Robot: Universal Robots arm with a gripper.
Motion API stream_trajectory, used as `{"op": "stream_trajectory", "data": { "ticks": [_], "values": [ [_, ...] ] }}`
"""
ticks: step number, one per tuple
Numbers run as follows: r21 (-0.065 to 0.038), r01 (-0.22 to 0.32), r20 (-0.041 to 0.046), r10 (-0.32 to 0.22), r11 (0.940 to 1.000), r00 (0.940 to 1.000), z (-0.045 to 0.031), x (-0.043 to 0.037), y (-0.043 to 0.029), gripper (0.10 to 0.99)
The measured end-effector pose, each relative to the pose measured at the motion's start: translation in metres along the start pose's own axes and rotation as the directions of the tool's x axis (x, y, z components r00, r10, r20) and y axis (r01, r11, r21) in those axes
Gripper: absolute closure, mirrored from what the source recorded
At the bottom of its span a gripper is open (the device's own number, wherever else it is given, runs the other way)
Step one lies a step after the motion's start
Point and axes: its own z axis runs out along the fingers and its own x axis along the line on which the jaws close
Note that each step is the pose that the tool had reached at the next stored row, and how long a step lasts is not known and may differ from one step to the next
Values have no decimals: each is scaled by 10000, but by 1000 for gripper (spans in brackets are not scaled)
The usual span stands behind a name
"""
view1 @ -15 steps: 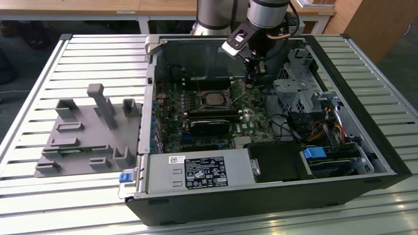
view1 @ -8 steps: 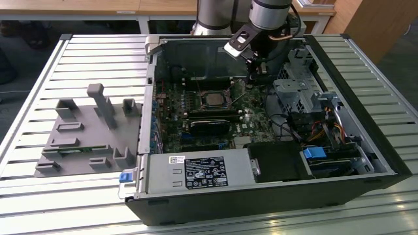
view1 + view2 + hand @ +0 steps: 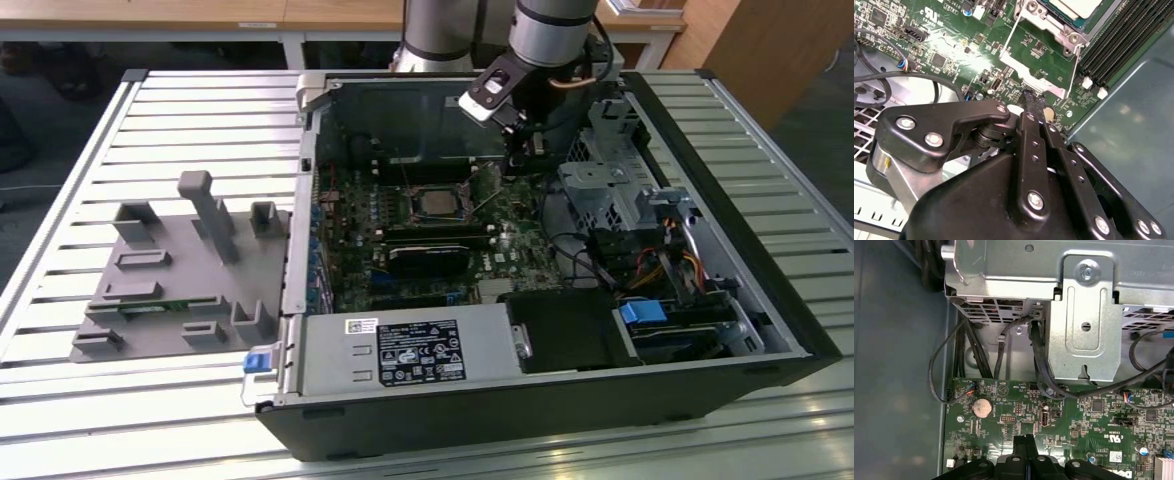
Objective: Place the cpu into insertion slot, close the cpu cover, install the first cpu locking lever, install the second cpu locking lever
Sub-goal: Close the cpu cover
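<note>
As I sweep the exterior view from its left, I first meet the grey fixture lying on the slatted table, well apart from the work. Next comes the open computer case. On its green board the cpu lies flat, pale face up, already seated. In the second wrist view I see it framed by the insertion slot. A black card sits just at six o'clock from the chip.

At about three o'clock from the chip, the cpu cover stands tilted up off the socket, not yet folded down. The second wrist view shows its silvery free end bar, with the board visible through the cut-out. Further right, at about two o'clock from the chip, the gripper hangs over the board. Its fingers are pressed together, narrow, with nothing between them that I can see. Their tip is right at the cover's end bar; whether it touches I cannot tell.

I judge the cover light, thin and stiff, a little springy on its hinge, and slick as bare metal. The free end bar, farthest from the hinge, looks the best place to bear on. The chip and the socket contacts beneath are fragile, so I would keep off the chip's face.
</note>
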Motion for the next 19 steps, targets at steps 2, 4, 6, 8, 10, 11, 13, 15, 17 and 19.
{"op": "stream_trajectory", "data": {
  "ticks": [2,4,6,8,10,11,13,15,17,19],
  "values": [
    [7,0,0,0,10000,10000,13,0,0,980],
    [10,1,3,-1,10000,10000,16,0,-5,980],
    [9,1,0,-1,10000,10000,20,1,-19,980],
    [9,1,-1,-1,10000,10000,23,1,-41,980],
    [9,0,0,0,10000,10000,26,2,-66,980],
    [9,1,0,-1,10000,10000,28,2,-79,980],
    [9,1,0,-1,10000,10000,30,4,-112,980],
    [10,1,-1,-1,10000,10000,32,5,-149,980],
    [9,0,-4,0,10000,10000,36,6,-185,980],
    [9,0,-4,0,10000,10000,41,7,-218,980]
  ]
}}
